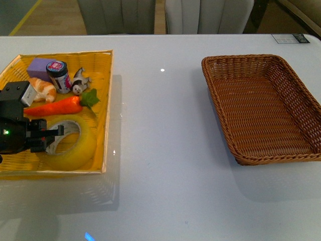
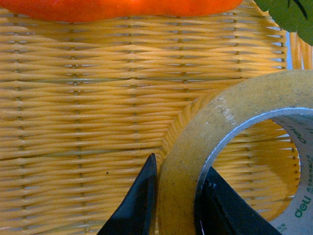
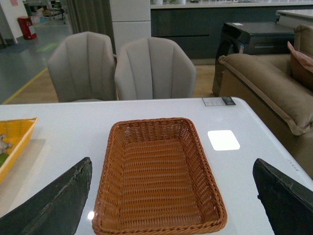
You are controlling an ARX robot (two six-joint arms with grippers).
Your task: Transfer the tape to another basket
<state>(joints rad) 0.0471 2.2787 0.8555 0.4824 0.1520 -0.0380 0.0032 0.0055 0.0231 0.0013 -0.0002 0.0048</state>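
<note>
Tape (image 1: 75, 145): lying flat inside the yellow woven tray (image 1: 107, 100), at its near end, just beside the carrot (image 1: 52, 106).
Left gripper (image 1: 54, 134): pinching the roll's wall, one finger outside and one inside the core.
Right gripper (image 3: 171, 205): hanging spread wide, holding nothing.
Brown wicker basket (image 1: 241, 59): sitting well right of the tray, with nothing lying in it.
Progress: the grasp is apparently being made, while the lift, carry and release are remaining.

Matte black hands, two fingers apiece.
Left hand (image 1: 54, 134) blocky and dark, with a pinpoint green light (image 1: 7, 132) on the housing and a pale grey face on the upper block (image 1: 29, 93); fingers (image 2: 137, 205) smooth, black, narrowing to thin blades. Right hand (image 3: 171, 161) alike: broad charcoal wedges, faintly grainy.
</note>
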